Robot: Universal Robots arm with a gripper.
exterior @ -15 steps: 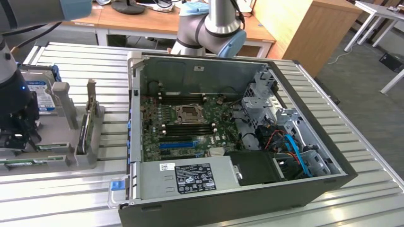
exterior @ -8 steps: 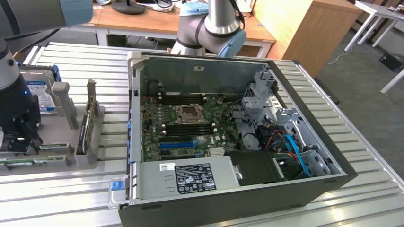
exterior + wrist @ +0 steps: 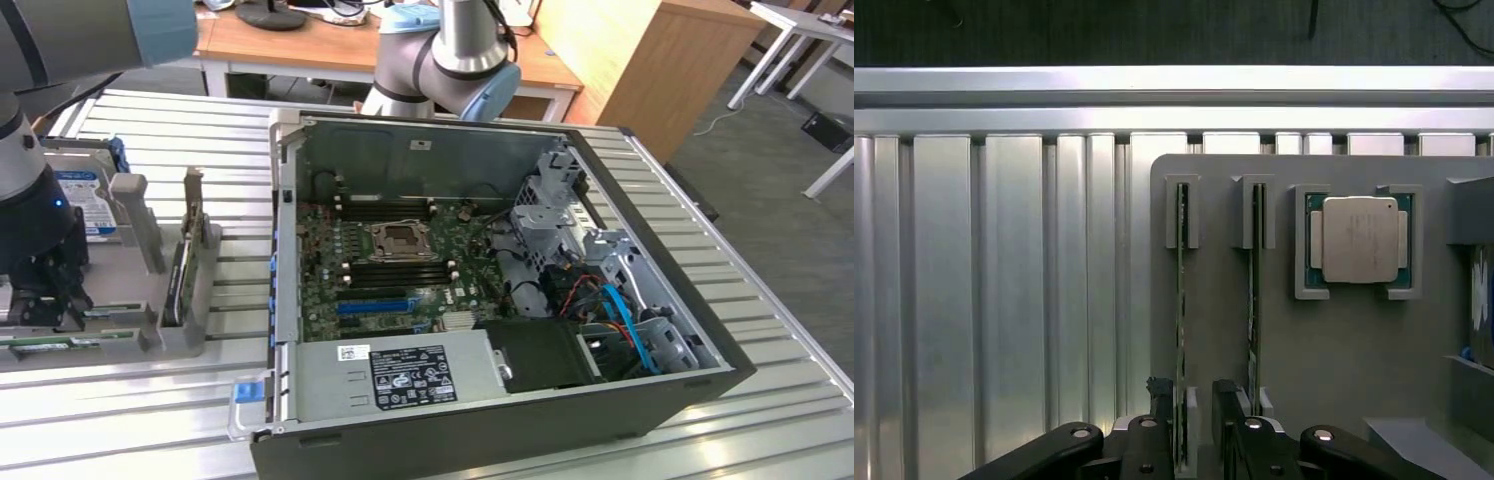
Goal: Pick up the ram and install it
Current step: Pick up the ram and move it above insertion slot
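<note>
**Workbench set in an office room**

A ribbed metal table (image 3: 774,400) fills the exterior view under even light. A wooden desk (image 3: 307,50) stands at twelve o'clock and a pale wooden cabinet (image 3: 641,60) at one o'clock. White tables (image 3: 807,25) stand at two o'clock on grey floor (image 3: 761,160).

Around the hand: the hand (image 3: 1191,395), jaws spread, straddles the ram (image 3: 1181,260), with slim gaps on either side.
Neighbour: a second stick (image 3: 1255,270) stands just beside one finger, leaving a narrow channel.
Open side: bare desk (image 3: 1004,300) lies beside the fixture plate (image 3: 1334,350).
Case: the computer case (image 3: 441,150) is uncovered on top. The memory slots (image 3: 400,270) seem reachable from above, while cables (image 3: 617,310) and a drive cage (image 3: 547,205) crowd the exterior view's right.
</note>
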